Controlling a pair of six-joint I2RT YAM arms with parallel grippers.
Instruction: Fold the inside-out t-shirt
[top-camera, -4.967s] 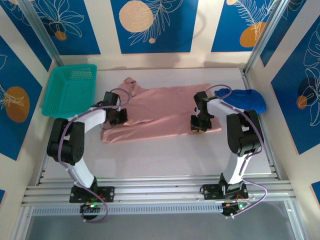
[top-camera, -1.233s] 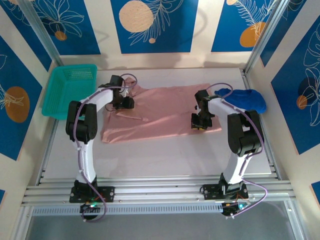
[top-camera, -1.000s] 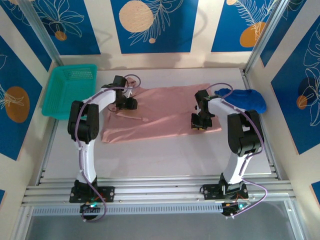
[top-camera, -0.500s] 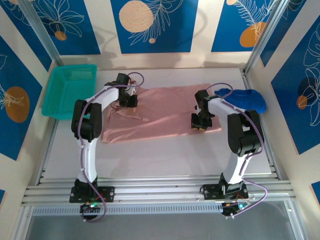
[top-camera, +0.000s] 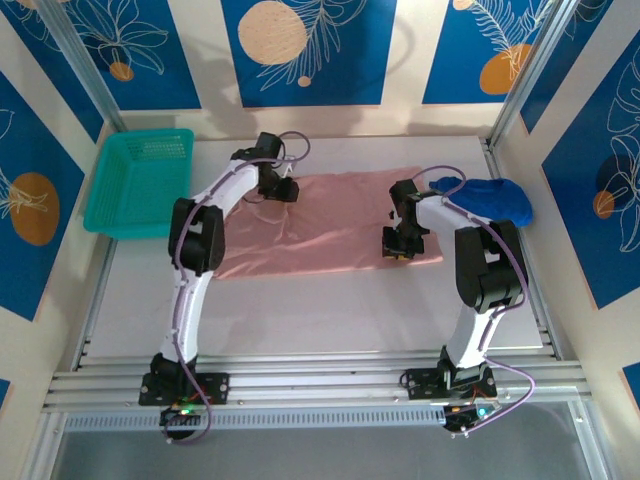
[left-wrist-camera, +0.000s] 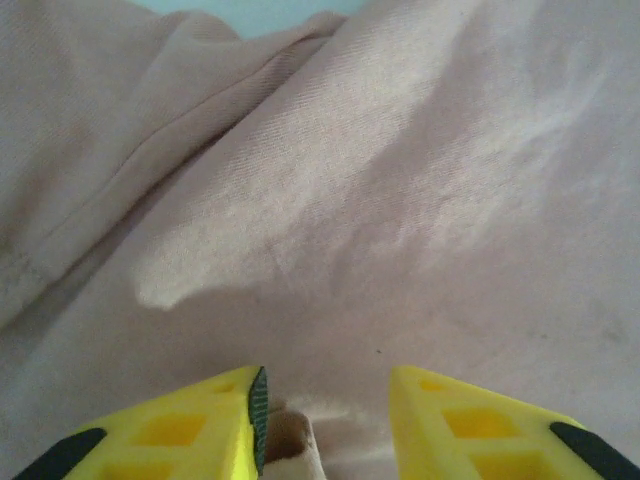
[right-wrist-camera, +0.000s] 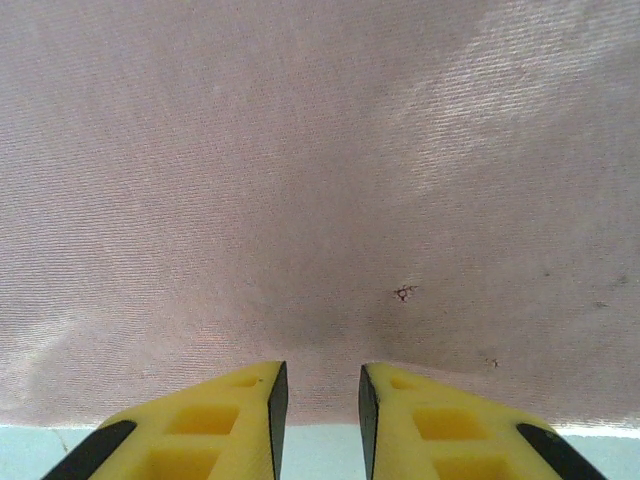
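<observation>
Trouble may come: the pink t-shirt (top-camera: 330, 230) lies flat on the table (top-camera: 330, 310). Our right gripper (right-wrist-camera: 322, 380) is part open over its near edge. Our left gripper (left-wrist-camera: 325, 385) stands apart over the far sleeve, maybe gripping nothing, so the sleeve could slip and bunch up.

Cream walls (top-camera: 205, 60) carry blue panels (top-camera: 340, 50) with white leaf outlines and orange discs. Aluminium posts (top-camera: 80, 62) frame a pale, evenly lit table (top-camera: 330, 310) with slotted rails (top-camera: 320, 385) along its near edge.
</observation>
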